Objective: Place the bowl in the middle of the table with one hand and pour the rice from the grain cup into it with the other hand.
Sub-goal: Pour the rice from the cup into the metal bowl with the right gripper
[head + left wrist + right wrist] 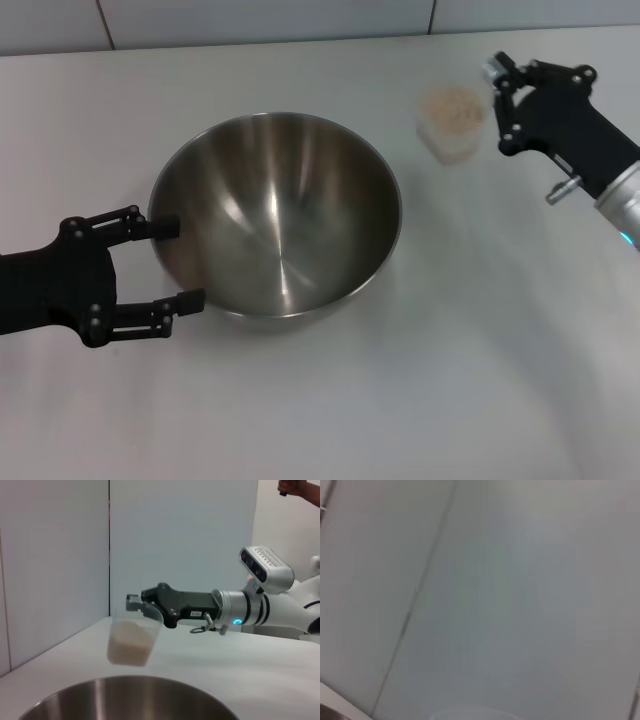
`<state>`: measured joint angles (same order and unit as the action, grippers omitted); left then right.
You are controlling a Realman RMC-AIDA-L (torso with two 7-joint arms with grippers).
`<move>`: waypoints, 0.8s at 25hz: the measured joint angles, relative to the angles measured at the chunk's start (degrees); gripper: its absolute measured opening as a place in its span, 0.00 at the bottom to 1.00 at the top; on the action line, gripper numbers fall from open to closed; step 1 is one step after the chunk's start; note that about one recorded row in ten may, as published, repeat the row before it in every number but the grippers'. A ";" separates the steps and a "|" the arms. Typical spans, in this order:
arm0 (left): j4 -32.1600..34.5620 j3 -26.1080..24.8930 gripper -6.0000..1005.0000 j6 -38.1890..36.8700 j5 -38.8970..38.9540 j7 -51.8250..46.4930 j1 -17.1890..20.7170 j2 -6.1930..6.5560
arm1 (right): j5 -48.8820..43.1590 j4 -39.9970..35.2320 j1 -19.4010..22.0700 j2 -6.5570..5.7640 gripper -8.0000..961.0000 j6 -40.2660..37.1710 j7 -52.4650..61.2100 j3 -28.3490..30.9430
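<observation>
The steel bowl (275,215) sits in the middle of the white table (450,380); its rim (130,690) fills the bottom of the left wrist view. My left gripper (178,263) is open at the bowl's left rim, one finger on either side of that edge. The clear grain cup (452,122) holds beige rice (452,105) and is at the far right. My right gripper (503,112) is closed on the cup, its fingertips at the cup's right side. The left wrist view shows the cup (134,642) in front of that gripper (142,607).
A pale wall (175,540) rises behind the table's far edge. The right wrist view shows only blurred pale wall (520,580). Bare tabletop lies in front of the bowl and to its right.
</observation>
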<state>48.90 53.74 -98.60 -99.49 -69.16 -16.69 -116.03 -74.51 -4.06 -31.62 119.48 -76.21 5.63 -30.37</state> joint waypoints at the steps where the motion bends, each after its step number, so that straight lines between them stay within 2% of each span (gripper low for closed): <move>1: 0.01 -0.02 0.84 -0.01 0.00 0.00 0.08 0.02 | -0.01 -0.07 -0.38 -0.02 0.03 -0.60 -0.94 -0.49; 13: 0.14 -0.64 0.84 0.12 -0.01 -0.57 0.24 0.19 | -0.03 -0.82 -3.38 0.10 0.03 -6.18 -20.23 -3.31; 20: 0.30 -3.06 0.84 -0.02 0.01 -0.67 -0.09 -0.31 | -0.03 -0.90 -5.46 0.13 0.03 -5.82 -31.70 -8.87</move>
<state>49.19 50.68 -98.62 -99.48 -69.82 -16.79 -116.34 -74.54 -4.97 -37.08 119.61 -82.04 -26.07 -39.24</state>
